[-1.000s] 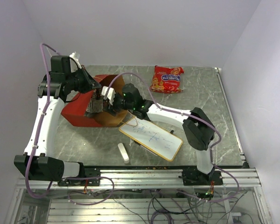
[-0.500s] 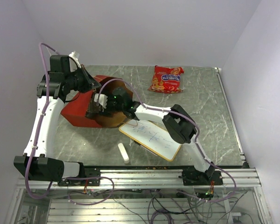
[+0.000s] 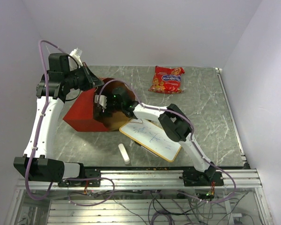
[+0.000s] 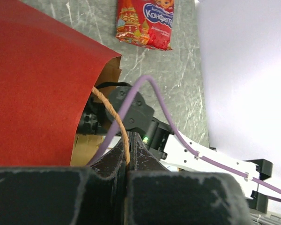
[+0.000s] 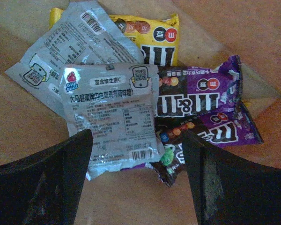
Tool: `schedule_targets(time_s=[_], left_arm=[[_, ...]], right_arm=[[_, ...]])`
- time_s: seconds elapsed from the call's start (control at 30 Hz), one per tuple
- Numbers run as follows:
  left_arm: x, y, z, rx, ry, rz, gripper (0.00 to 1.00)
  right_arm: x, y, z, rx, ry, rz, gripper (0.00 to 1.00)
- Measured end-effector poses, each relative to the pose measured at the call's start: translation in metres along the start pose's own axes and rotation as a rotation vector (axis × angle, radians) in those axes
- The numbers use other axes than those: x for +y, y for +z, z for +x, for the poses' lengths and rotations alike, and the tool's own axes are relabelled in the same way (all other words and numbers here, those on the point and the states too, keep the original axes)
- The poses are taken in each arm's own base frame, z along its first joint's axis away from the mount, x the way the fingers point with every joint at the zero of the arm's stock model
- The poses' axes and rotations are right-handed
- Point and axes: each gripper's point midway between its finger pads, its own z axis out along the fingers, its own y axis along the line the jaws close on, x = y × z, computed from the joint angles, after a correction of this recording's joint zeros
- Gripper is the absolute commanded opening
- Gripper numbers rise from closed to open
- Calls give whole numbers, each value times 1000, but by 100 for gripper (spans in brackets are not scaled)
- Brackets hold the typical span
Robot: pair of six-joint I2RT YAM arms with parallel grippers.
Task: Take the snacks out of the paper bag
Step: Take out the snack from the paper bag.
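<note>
The right gripper (image 5: 136, 140) hangs with fingers spread inside the paper bag (image 5: 33, 126). A silvery wrapper (image 5: 110, 112) lies just ahead between them, with purple packs (image 5: 201, 91) and a yellow pack (image 5: 154, 40) beyond. The left gripper (image 4: 128, 157) pinches the twine handle (image 4: 110, 110); the red-orange bag (image 4: 145, 21) lies well ahead of it, outside.

Inside the paper bag (image 5: 18, 108), snacks (image 5: 145, 93) lie open before the right gripper (image 5: 136, 140).

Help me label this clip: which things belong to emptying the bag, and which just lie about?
Job: paper bag, red snack bag, silver packets, yellow candy pack, purple candy packs.
Lying about: whiteboard, eraser.
</note>
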Motion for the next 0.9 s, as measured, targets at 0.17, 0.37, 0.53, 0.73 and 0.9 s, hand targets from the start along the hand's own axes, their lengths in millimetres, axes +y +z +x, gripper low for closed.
schedule_targets(time_s=[0.17, 0.37, 0.53, 0.73, 0.9], left_arm=[[-7, 1, 1, 5, 20, 33, 7], [-7, 1, 2, 8, 28, 35, 7], [-7, 0, 3, 12, 25, 29, 7], [4, -7, 14, 30, 3, -35, 7], [9, -3, 15, 49, -15, -58, 7]], right_arm=[[14, 8, 7, -14, -12, -53, 78], [22, 14, 20, 0, -29, -75, 79], [14, 22, 28, 14, -30, -30, 58], [-12, 31, 34, 43, -20, 87, 34], [-39, 27, 42, 79, -4, 188, 1]])
